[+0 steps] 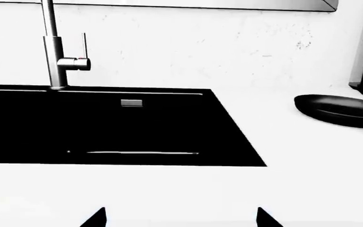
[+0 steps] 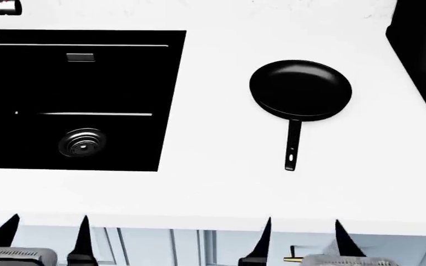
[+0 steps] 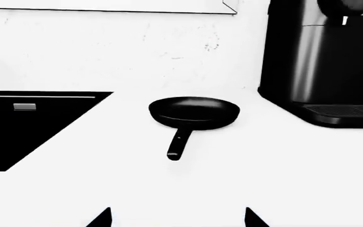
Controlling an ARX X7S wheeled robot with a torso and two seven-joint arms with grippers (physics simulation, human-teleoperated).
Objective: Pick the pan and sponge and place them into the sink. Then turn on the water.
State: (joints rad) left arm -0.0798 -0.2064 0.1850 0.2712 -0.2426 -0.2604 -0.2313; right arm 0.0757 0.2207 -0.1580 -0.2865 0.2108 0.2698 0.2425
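Round black frying pan (image 2: 300, 90) sits centre-right on white tabletop (image 2: 213, 188), handle toward robot, prob. easing grab; both pincers (image 2: 46, 235) (image 2: 302, 235) spread, empty.

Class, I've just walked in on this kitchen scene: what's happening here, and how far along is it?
Nothing is being handled yet. The pan sits on the white counter to the right of the black sink, handle pointing toward the robot. The left gripper and right gripper are both open and empty, near the counter's front edge. The right one is roughly in line with the pan. No sponge shows in any view, and no water runs from the faucet.
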